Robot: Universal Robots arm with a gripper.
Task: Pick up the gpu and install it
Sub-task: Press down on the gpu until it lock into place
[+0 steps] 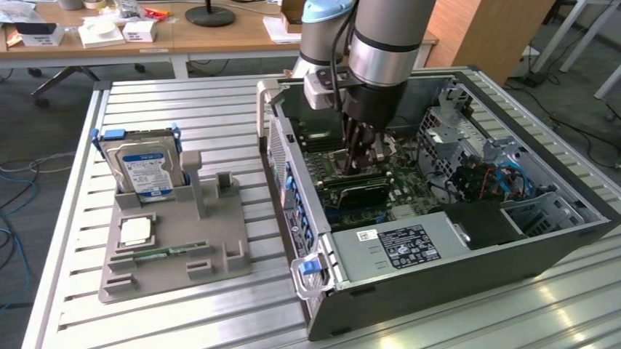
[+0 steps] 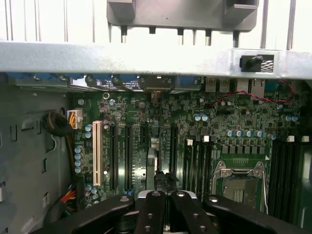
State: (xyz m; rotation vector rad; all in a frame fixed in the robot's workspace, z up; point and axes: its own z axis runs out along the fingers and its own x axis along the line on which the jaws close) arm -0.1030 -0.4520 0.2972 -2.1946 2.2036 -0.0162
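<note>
Exterior view first: arm is reaching down into the open PC case (image 1: 291, 163) on the slatted bench, gripper (image 1: 361, 169) low over the motherboard (image 1: 412, 190) approx mid-case. Fingers are pressed together, no gap I can make out, tips right at the top edge of the gpu (image 1: 364, 193). The gpu stands on edge on the board just under the fingers, black face turned toward the exterior view's bottom edge. It reads as a thin flat dark rectangle w/ a glossy face; its bracket end and its back don't show from here. Can't tell whether the fingers pinch the edge or just bear on it. On the exterior view's left sits the grey holder tray (image 1: 174, 273) w/ the hard drive (image 1: 145, 171) upright and the memory stick (image 1: 160, 254) standing on its long edge, both well apart from the arm. The upright cradle (image 1: 209, 190) beside the drive is empty, so pickup looks done, and I'd judge the install step is in hand: card at its slot, being seated or near seated. As I read it, that step calls for the card edge staying in line w/ the slot and a straight, even push, no tilt. Wrist view: closed fingers low in front, looking along the board. Long dark expansion slots (image 2: 127, 156) run beside a white slot (image 2: 96, 153), w/ the CPU socket (image 2: 239, 183) off to one side. A thin pale strip just ahead of the tips is prob the card edge-on, not sure.
</note>
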